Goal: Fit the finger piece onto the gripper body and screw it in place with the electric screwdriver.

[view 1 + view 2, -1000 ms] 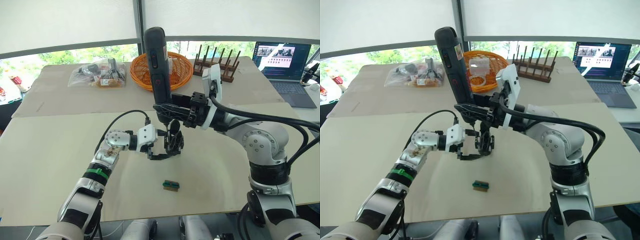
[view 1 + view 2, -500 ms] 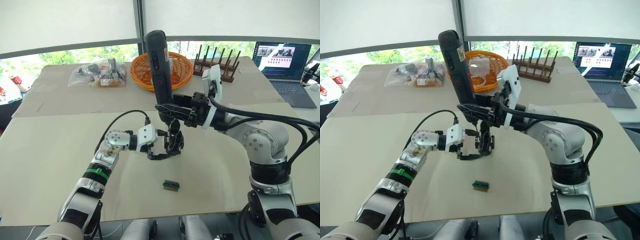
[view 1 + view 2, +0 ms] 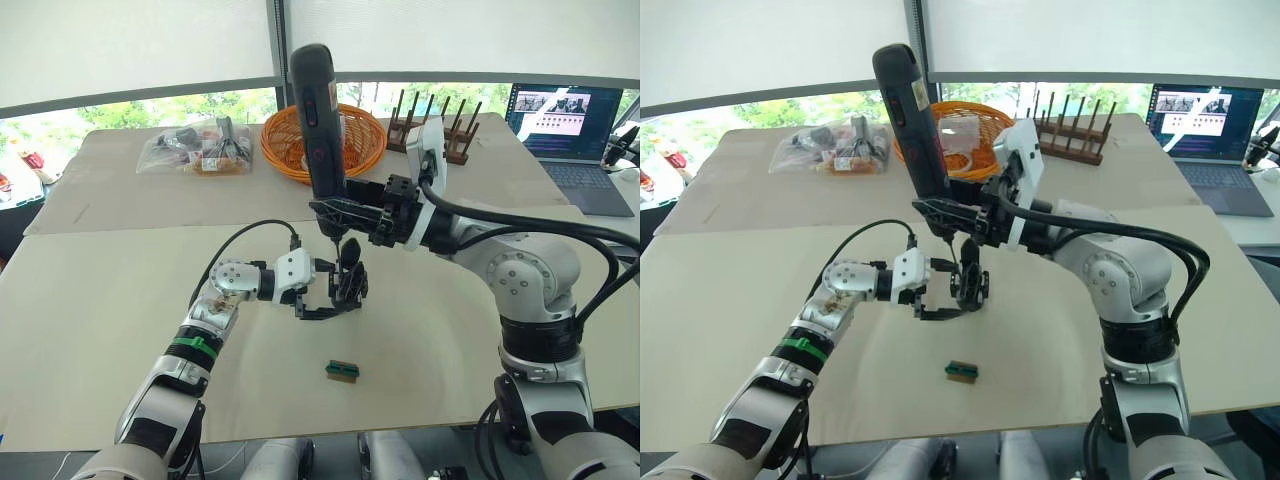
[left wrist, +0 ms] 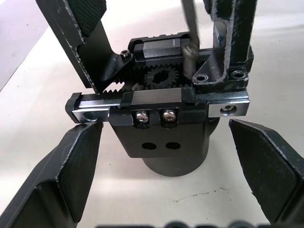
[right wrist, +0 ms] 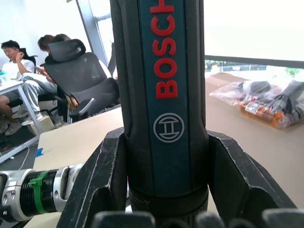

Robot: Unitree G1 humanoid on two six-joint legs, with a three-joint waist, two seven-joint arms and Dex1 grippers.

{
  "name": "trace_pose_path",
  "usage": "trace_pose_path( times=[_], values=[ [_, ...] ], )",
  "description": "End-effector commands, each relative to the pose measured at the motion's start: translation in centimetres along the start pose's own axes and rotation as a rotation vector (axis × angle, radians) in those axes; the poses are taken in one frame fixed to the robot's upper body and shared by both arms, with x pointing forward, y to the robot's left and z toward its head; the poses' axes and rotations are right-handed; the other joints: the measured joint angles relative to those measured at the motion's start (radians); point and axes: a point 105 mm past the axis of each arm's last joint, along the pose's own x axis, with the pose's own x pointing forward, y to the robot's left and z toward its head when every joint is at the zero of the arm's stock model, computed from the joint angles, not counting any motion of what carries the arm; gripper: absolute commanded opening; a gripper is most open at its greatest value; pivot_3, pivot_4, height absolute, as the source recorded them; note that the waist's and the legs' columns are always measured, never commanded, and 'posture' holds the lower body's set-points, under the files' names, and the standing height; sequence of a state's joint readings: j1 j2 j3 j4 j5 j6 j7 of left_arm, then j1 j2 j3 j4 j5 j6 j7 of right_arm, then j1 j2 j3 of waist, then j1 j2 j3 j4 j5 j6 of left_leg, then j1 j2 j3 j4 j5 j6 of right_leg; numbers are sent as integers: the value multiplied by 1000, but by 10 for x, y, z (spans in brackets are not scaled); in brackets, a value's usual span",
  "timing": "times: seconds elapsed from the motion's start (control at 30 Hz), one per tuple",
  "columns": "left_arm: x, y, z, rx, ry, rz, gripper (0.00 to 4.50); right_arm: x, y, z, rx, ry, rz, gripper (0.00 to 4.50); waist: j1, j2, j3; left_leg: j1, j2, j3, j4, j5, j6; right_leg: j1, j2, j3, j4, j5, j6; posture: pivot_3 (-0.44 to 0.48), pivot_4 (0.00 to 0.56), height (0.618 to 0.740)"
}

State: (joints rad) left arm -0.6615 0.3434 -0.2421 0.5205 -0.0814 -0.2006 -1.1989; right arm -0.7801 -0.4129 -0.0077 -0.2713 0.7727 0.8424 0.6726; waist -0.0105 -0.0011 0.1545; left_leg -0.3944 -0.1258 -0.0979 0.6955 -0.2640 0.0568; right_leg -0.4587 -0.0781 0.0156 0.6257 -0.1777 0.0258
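A beige tabletop (image 3: 120, 300) is carrying the work, with a laptop (image 3: 568, 125) glowing at its far right corner. The right pincer (image 3: 340, 212) is clenching the electric screwdriver (image 3: 317, 125) upright, its bit reaching into the gripper body (image 4: 164, 111). That body is standing between the released fingers (image 4: 66, 166) of the left pincer (image 3: 325, 290), apparently unclamped. Judging by this, the body could be twisting or tipping under the bit, letting it slip off the screw.
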Motion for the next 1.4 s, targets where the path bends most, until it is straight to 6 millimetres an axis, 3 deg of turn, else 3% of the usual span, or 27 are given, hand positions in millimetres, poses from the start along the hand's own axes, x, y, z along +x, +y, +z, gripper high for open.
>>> trace_pose_path(
  times=[0.03, 0.57, 1.4],
  values=[
    [1, 2, 12, 52, -30, 1, 4500, -3, 6, 30, -67, -83, 24, 1965, 0, 0, 0, 0, 0, 0, 0, 0, 0, 0, 0, 0, 0, 0, 0, 0, 150, 740],
    [2, 4, 12, 52, -30, 4, 4500, -4, 9, 14, -53, -50, 32, 1965, -1, 0, 0, 0, 0, 0, 0, 0, 0, 0, 0, 0, 0, 0, 0, 0, 150, 740],
    [0, 5, 13, 52, -30, 8, 4500, -3, 9, 10, -56, -43, 40, 1965, -1, 0, 0, 0, 0, 0, 0, 0, 0, 0, 0, 0, 0, 0, 0, 0, 150, 740]
  ],
)
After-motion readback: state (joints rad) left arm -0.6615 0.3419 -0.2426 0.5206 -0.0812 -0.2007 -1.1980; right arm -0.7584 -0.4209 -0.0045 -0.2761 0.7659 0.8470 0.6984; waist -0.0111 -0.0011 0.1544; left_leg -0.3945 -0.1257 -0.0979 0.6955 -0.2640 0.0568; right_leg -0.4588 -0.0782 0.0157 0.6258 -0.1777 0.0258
